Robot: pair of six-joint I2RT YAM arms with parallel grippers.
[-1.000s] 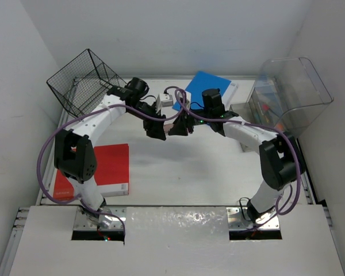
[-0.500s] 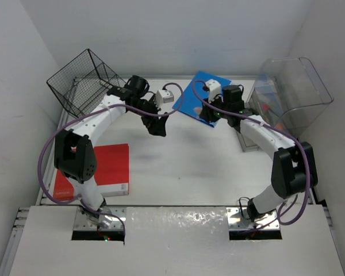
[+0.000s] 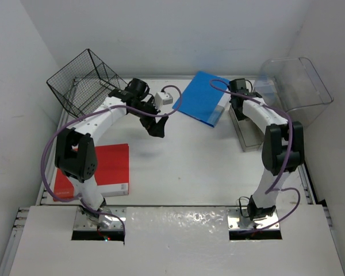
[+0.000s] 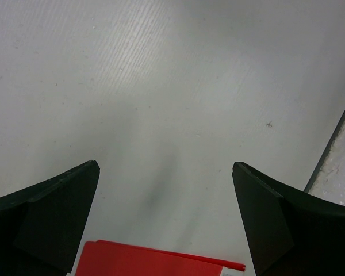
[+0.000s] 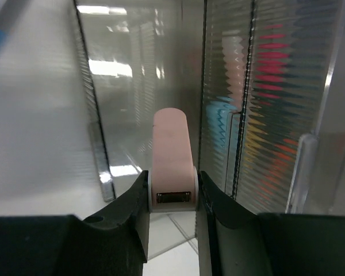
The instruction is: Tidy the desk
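Observation:
The white desk (image 3: 190, 167) fills the top view. My left gripper (image 3: 156, 127) hangs open and empty over its bare back middle; in the left wrist view (image 4: 165, 169) its jaws stand wide apart above the desk (image 4: 161, 69), with a red folder's edge (image 4: 155, 261) below. My right gripper (image 3: 237, 96) is at the back right, beside a blue folder (image 3: 201, 98). In the right wrist view it (image 5: 172, 187) is shut on a pink and white object (image 5: 171, 149), held over a clear tray (image 5: 103, 167).
A black wire basket (image 3: 83, 80) stands at the back left. A red folder (image 3: 106, 169) lies at the front left. A clear plastic bin (image 3: 293, 86) with coloured items stands at the back right, and a clear tray (image 3: 247, 135) lies in front of it.
My right arm has swung from the desk's middle to the back right, carrying the pink object over the clear tray. The left gripper has barely moved.

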